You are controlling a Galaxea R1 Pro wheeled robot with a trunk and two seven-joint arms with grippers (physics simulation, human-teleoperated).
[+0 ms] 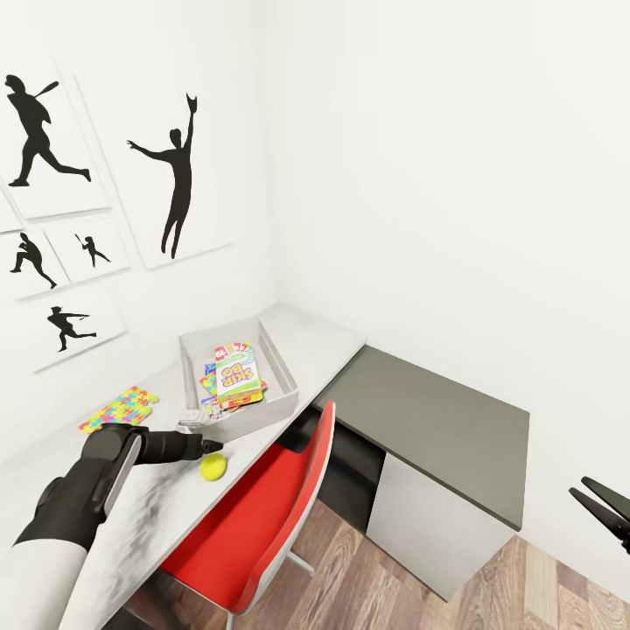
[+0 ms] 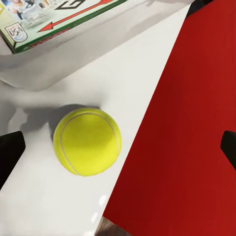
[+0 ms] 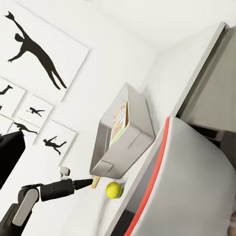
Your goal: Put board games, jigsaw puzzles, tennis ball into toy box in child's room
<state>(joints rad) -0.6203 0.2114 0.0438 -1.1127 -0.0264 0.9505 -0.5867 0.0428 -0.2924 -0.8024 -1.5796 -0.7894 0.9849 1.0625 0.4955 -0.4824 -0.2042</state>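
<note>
Left arm reaches low over the light-grey worktop, white wall with silhouette prints behind, red chair tucked under the edge. Left pincer spread, fingers either side of empty space, nothing pinched. Tennis ball just past its tips on the worktop, yellow-green, pale seam. Toy box beyond, SKIP-BO game inside. Right pincer spread, well apart.
</note>
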